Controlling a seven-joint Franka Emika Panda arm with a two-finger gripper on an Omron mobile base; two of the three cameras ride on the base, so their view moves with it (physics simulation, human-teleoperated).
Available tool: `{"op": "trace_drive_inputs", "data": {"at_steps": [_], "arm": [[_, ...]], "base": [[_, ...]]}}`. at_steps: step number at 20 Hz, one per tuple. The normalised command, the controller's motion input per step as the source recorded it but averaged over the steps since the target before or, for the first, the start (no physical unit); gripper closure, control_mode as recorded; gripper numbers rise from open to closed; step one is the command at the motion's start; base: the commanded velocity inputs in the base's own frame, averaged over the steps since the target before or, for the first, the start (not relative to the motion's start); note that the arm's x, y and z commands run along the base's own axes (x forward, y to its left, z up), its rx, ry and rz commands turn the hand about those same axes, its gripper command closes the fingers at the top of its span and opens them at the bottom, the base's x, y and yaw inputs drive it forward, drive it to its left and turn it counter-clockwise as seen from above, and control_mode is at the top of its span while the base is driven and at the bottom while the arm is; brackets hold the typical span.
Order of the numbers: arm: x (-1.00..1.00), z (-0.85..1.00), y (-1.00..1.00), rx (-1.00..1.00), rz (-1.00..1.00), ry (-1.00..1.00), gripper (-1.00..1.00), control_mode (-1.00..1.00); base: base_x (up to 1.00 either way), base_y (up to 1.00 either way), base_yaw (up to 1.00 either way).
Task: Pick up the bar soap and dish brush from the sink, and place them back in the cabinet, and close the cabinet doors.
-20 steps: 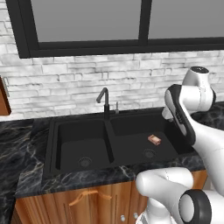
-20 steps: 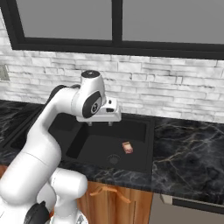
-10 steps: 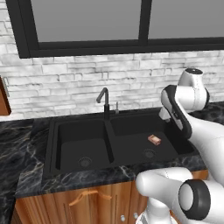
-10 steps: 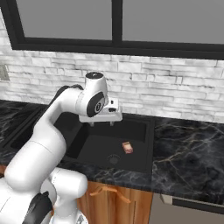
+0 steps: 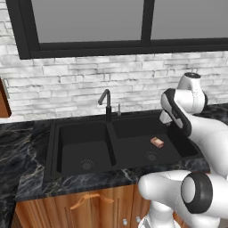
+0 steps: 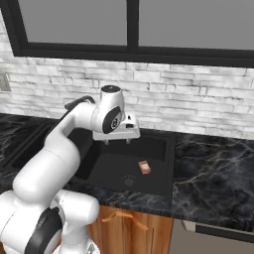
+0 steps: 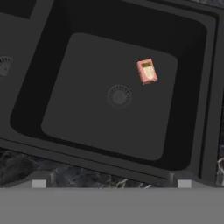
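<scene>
A white brick wall and dark window back the marbled counter, where the sink point(image 5: 120, 147) sits. The bar soap point(image 5: 156, 142) lies flat in its right basin, just beyond the drain point(image 7: 119, 95). The gripper point(image 6: 119, 141) hangs above that basin, jaws wide and empty. The dish brush appears stowed already; I judge the task partly done.

One bar soap point(image 7: 147, 71), one sink point(image 5: 58, 147) with two basins and two drains, one faucet point(image 5: 106, 101)
</scene>
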Motion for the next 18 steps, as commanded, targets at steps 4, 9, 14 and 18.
{"op": "trace_drive_inputs", "data": {"at_steps": [4, 9, 14, 18], "arm": [[0.18, -0.19, -0.04, 0.0, 0.0, 0.0, -1.0, -1.0], [0.16, -0.21, -0.09, 0.0, 0.0, 0.0, -1.0, -1.0], [0.19, -0.24, -0.09, 0.0, 0.0, 0.0, -1.0, -1.0], [0.17, -0.2, -0.1, 0.0, 0.0, 0.0, -1.0, -1.0]], "base": [[0.0, 0.0, 0.0], [0.0, 0.0, 0.0], [0.0, 0.0, 0.0], [0.0, 0.0, 0.0]]}}
